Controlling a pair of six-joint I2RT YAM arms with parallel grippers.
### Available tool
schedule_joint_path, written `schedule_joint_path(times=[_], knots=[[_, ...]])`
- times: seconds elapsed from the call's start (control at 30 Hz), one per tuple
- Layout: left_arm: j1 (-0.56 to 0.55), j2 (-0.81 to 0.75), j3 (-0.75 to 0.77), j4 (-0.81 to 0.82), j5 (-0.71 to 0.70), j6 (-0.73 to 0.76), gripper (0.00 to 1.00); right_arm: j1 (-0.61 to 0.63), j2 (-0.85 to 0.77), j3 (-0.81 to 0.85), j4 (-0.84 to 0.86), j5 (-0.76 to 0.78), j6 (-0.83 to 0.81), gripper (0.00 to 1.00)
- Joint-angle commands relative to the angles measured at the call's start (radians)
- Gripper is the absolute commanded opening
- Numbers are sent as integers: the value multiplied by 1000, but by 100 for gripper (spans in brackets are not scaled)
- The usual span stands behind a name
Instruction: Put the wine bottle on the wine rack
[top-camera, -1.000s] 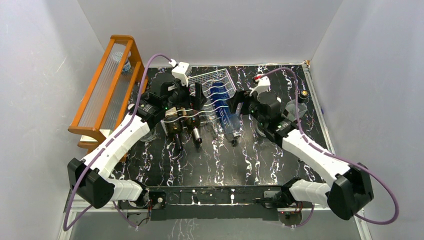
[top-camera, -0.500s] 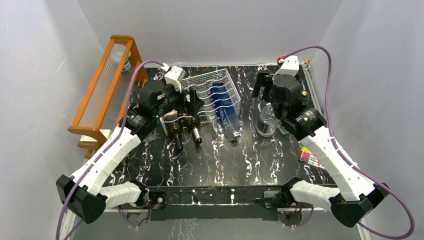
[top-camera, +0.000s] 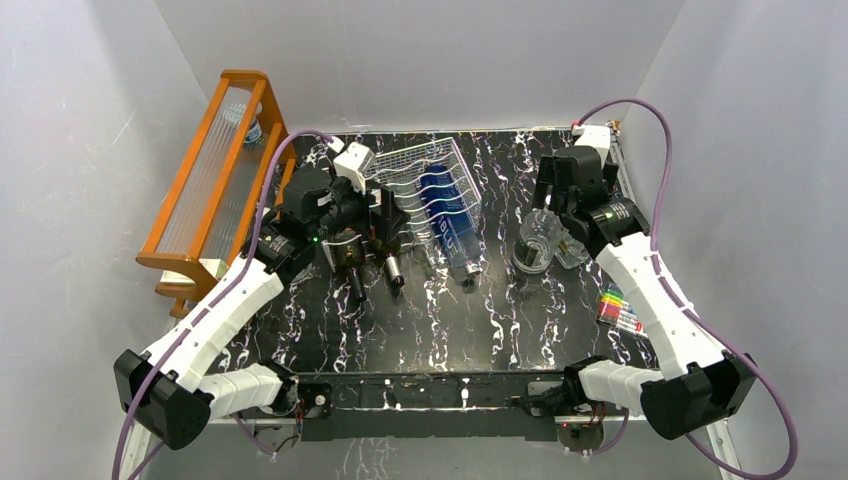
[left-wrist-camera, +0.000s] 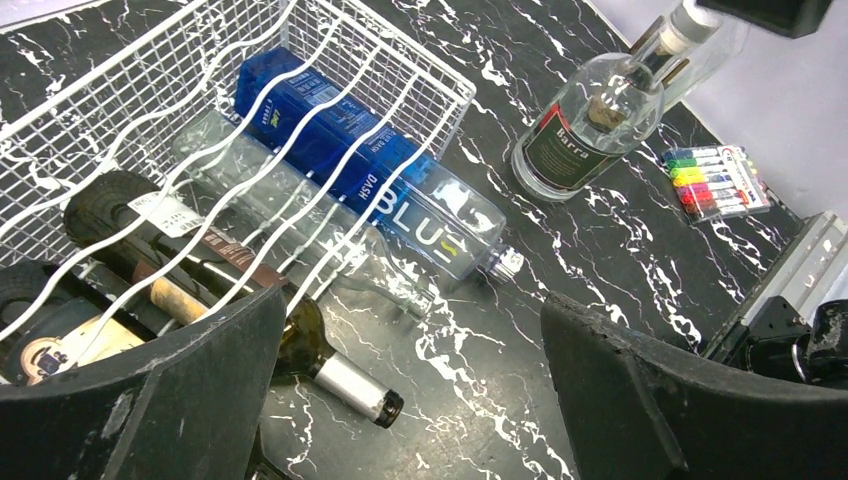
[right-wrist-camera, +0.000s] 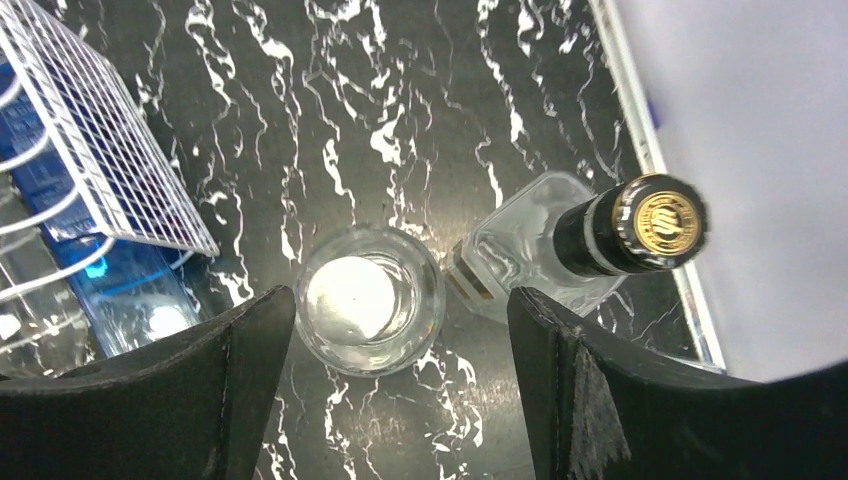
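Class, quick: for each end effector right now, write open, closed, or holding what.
Left end effector: open, holding nothing.
Right end effector: open, holding nothing.

The right gripper (right-wrist-camera: 400, 295) hangs wide-jawed above a round clear bottle (right-wrist-camera: 370, 300) — just beside it stands a gold-capped square bottle (right-wrist-camera: 520, 255); the wine rack (right-wrist-camera: 110, 160) corner lies at left.
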Motion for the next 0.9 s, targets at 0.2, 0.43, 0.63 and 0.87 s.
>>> schedule_joint_path(times=[0.2, 0.43, 0.63, 0.87], knots=[[7, -15, -15, 47, 59, -37, 98, -100, 79, -40, 83, -278, -13, 76], [6, -8, 1, 17, 42, -42, 98, -112, 141, -5, 40, -298, -55, 62], [6, -3, 5, 13, 30, -38, 98, -112, 155, 21, -24, -309, -73, 60], [6, 3, 8, 14, 27, -35, 98, -113, 174, 70, -52, -318, -84, 19]])
